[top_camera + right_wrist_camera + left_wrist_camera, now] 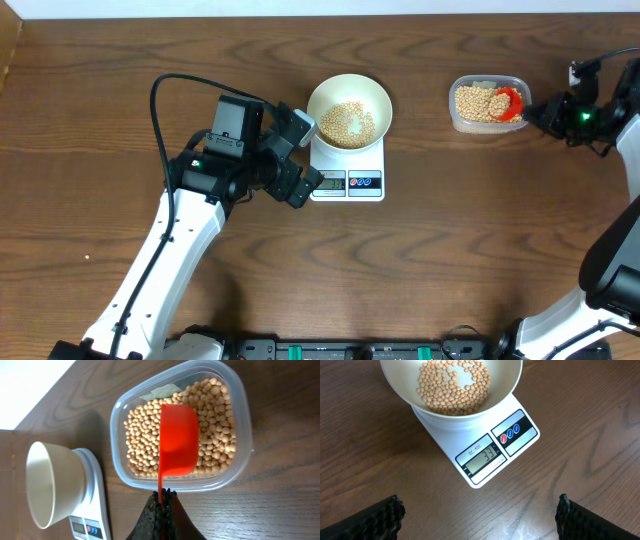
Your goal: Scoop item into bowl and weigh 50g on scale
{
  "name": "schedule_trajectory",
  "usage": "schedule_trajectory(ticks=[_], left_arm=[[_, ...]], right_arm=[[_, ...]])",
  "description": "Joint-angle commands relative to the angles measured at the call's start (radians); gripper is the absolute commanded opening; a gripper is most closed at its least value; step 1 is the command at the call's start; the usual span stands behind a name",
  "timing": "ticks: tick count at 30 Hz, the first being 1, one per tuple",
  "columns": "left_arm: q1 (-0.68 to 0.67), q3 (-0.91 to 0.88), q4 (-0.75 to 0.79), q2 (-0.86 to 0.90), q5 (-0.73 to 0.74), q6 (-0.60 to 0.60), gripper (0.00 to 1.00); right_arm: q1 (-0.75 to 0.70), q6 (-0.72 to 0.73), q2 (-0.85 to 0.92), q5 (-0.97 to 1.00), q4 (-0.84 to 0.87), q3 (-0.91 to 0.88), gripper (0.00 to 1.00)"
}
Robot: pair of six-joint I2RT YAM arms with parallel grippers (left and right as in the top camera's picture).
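Left hand [479, 505] spread wide; right hand [163, 496] pinching scoop [178, 440] handle.

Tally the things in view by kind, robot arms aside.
Bowl: 1
Scale: 1
Clear tub: 1
Red scoop: 1
Bean heaps: 2, one in the bowl and one in the tub
Total: 6
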Motion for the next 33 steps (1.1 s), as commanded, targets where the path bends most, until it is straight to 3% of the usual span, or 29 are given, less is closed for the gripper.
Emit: schedule_trajectory(ticks=[1, 20, 33], left_arm=[[0.001, 0.002, -0.003, 0.0, 0.002, -0.006, 0.99], [0.001, 0.002, -0.003, 0.0, 0.002, -0.006, 0.99], [0.001, 0.002, -0.003, 0.0, 0.002, -0.006, 0.99]], right_arm=[[-0.021, -0.028, 0.01, -0.105, 0.001, -0.003, 0.01], [-0.121, -0.034, 0.01, -0.435, 0.013, -0.003, 0.01], [-0.031, -0.037, 0.01, -0.618, 0.024, -0.003, 0.01]])
